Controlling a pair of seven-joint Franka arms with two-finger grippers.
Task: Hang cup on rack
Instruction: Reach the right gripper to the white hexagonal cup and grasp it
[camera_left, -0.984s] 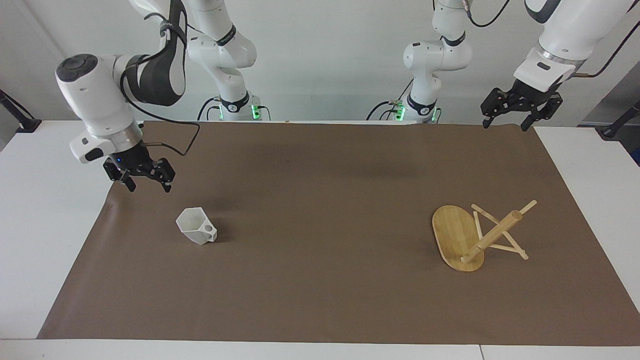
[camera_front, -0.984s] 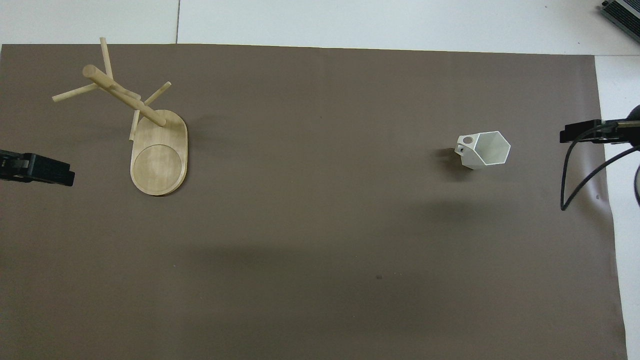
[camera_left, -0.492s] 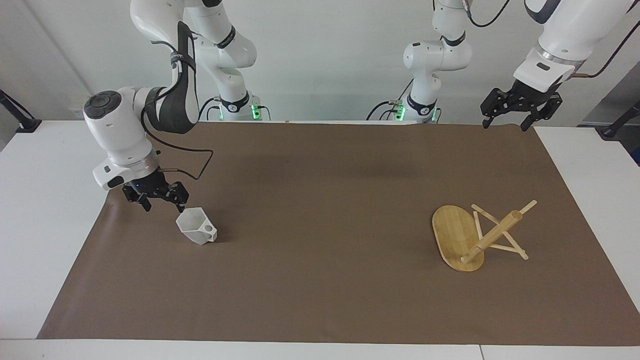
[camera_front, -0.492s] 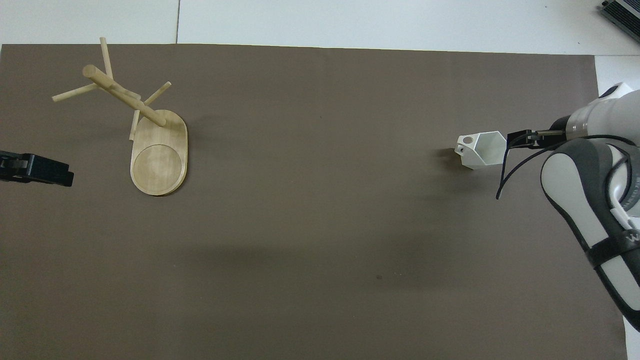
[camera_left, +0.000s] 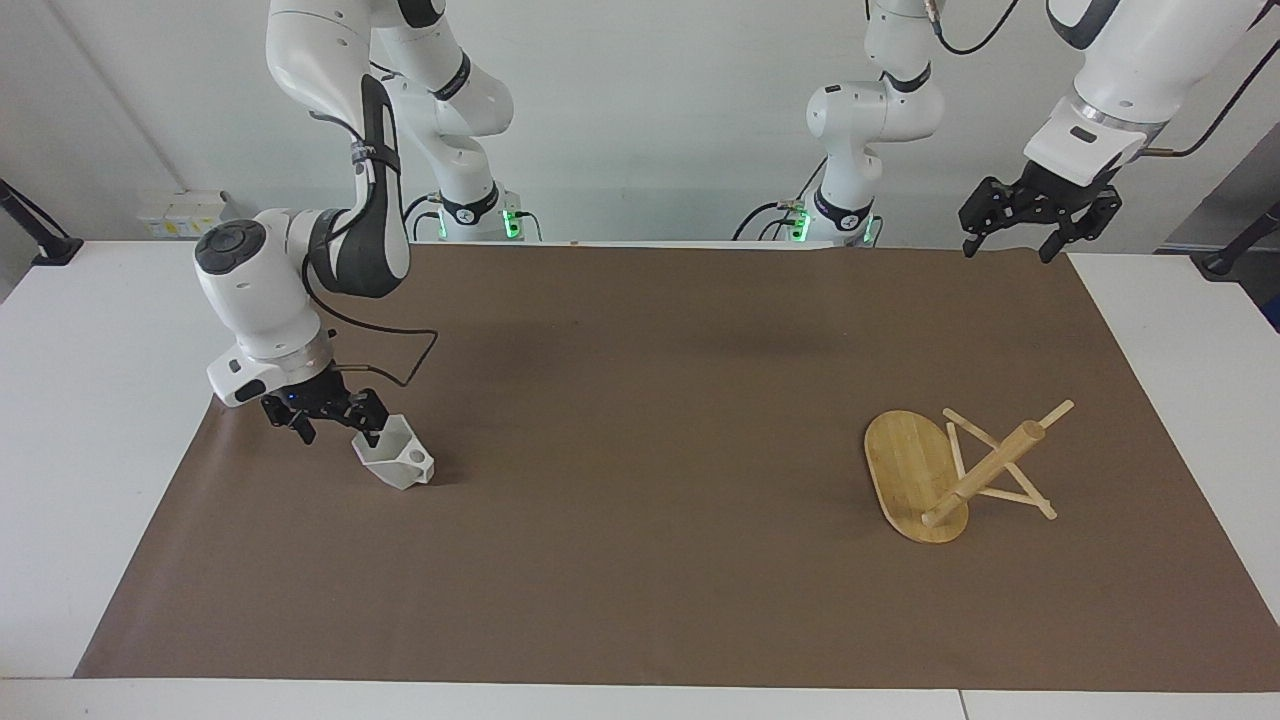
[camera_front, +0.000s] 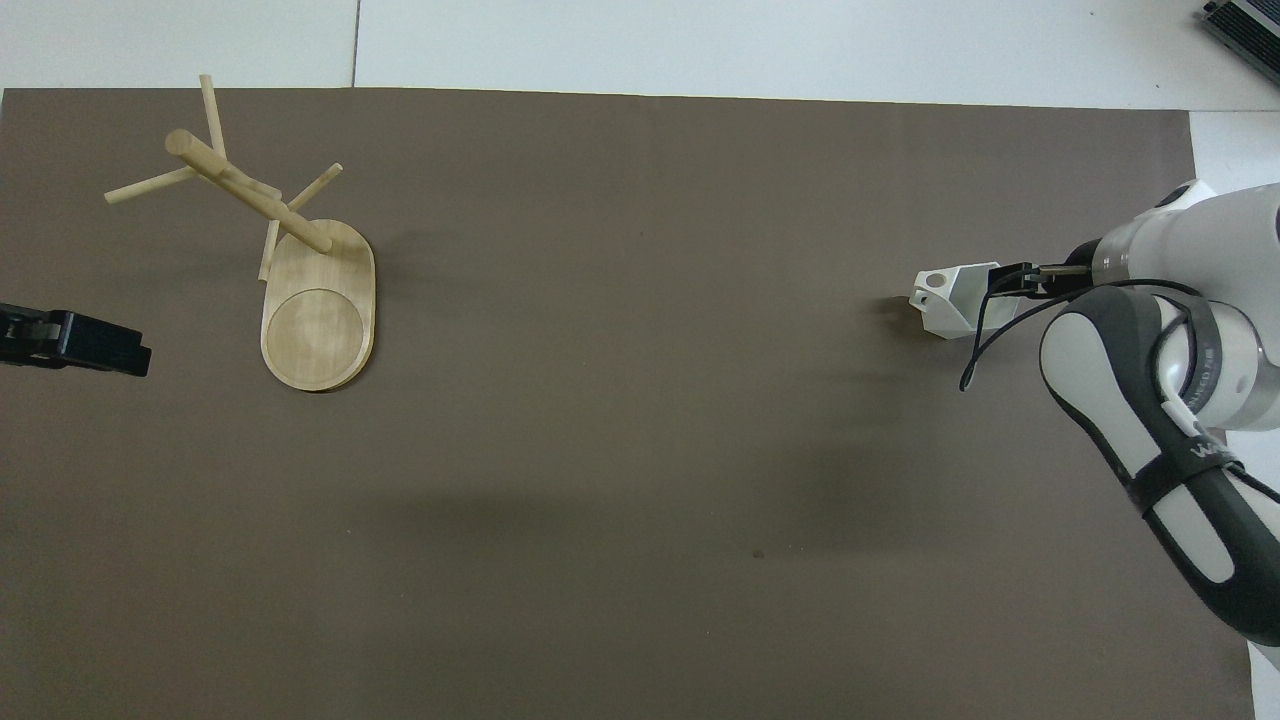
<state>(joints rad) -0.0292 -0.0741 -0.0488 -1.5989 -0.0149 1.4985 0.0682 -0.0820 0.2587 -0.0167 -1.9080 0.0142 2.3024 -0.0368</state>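
- Facing view: your right gripper, fingers spread, sits low at the rim of the small white faceted cup on the brown mat; your left gripper waits open, raised over the mat.
- Overhead view: the cup lies toward the right arm's end, well apart from the light bamboo peg rack.

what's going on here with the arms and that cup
The right gripper is down at the cup, open, with one finger over its mouth, but has not lifted it off the brown mat. The rack stands toward the left arm's end with nothing on its pegs. The left gripper waits, open, over the mat's left side.
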